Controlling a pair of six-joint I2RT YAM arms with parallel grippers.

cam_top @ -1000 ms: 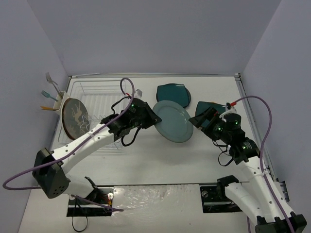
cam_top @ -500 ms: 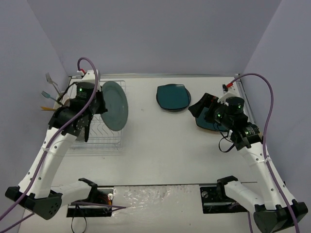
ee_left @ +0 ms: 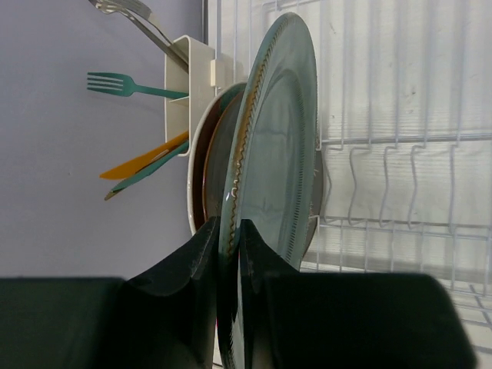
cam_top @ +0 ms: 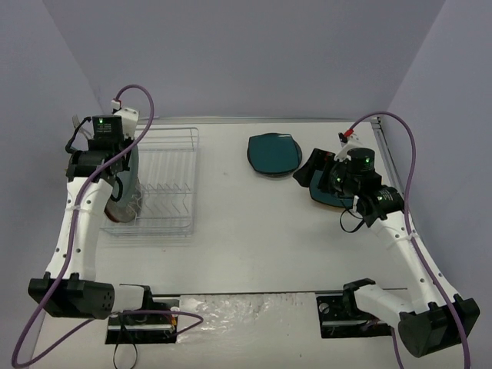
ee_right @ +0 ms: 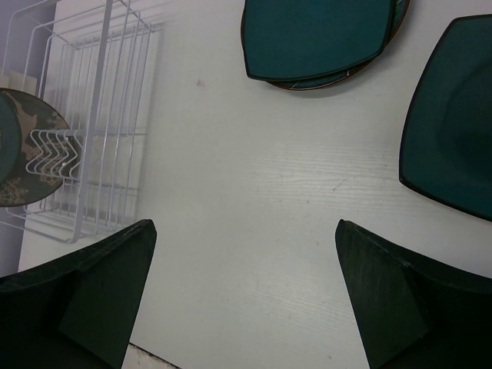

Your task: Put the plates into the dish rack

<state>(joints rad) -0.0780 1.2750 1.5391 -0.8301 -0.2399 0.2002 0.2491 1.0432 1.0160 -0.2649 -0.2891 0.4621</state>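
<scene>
1. Top external view: over the last second the left gripper [cam_top: 121, 184] has carried the blue-grey plate [cam_top: 127, 175] from the middle of the table [cam_top: 231, 246], across the dish rack [cam_top: 165, 181], to the rack's left end. There the plate now stands on edge. The right gripper [cam_top: 319, 177] has drifted slightly toward the back and hangs over the nearer dark teal plate [cam_top: 332, 196].
2. In the left wrist view the left gripper's fingers [ee_left: 201, 246] are pressed together on the blue-grey plate's lower rim. The plate stands upright just beside the reindeer plate [ee_left: 217, 165]; whether the two touch cannot be told. In the right wrist view the right gripper's fingers [ee_right: 108, 269] are spread wide with nothing between them, above bare table.
3. Only the left wrist view shows the white cutlery cup [ee_left: 181, 77] with a teal fork [ee_left: 123, 83] behind the racked plates. Only the right wrist view shows a reddish rim [ee_right: 338, 77] under the far dark teal plate [ee_right: 319, 34].
</scene>
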